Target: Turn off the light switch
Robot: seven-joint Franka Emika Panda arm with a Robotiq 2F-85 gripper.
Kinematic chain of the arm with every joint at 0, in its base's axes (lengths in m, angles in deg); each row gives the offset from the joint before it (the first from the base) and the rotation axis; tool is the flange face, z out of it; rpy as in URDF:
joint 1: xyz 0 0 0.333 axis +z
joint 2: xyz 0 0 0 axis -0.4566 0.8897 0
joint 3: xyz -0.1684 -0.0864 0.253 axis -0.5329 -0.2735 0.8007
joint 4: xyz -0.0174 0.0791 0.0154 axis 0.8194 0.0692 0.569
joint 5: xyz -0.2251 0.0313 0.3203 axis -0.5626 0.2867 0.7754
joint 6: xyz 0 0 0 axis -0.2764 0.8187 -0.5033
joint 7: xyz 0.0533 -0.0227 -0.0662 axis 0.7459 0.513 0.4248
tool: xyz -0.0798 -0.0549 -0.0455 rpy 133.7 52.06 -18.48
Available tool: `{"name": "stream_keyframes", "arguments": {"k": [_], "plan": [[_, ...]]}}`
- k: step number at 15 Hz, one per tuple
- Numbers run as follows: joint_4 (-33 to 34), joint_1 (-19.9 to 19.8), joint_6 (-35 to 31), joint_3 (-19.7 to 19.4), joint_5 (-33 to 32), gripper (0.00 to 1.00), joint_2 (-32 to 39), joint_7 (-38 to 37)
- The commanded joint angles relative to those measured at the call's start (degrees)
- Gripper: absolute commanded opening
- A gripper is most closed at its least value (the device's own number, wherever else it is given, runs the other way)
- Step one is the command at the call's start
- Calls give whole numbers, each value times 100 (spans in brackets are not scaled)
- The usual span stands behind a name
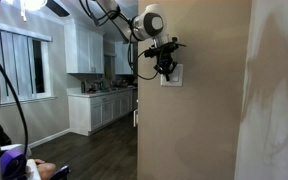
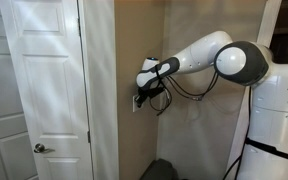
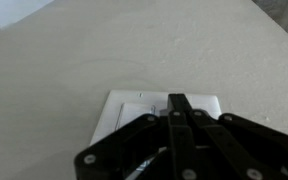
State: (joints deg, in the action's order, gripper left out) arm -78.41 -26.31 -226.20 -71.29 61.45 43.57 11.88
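Observation:
The light switch (image 3: 134, 106) is a small white plate on the beige wall. It also shows in both exterior views (image 1: 174, 76) (image 2: 137, 101), partly covered by my gripper. My gripper (image 3: 177, 99) is shut, its two black fingers pressed together into one tip that sits against the switch's upper middle. In an exterior view the gripper (image 1: 166, 68) is right at the plate, and in another it (image 2: 146, 90) meets the wall at the switch. The rocker panels are largely hidden behind the fingers.
A white door (image 2: 39, 90) with a knob stands beside the wall strip holding the switch. The wall corner (image 1: 137, 100) edges a kitchen with white cabinets (image 1: 99, 105). The white robot arm (image 2: 234, 60) reaches in from the side.

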Motion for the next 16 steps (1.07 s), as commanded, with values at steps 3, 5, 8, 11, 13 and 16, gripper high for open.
{"name": "stream_keyframes", "arguments": {"k": [3, 5, 8, 11, 13, 16], "plan": [[-126, -39, 115, -12, -167, 0, -133, -165], [-163, -42, 220, -36, -217, 0, -178, -198], [-129, -43, 406, -58, -237, 0, -152, -220], [-69, -29, 633, -63, -301, 0, -123, -282], [-79, -22, 736, -63, -343, 0, -149, -319], [-88, -21, 844, -61, -376, 0, -170, -360]]}}
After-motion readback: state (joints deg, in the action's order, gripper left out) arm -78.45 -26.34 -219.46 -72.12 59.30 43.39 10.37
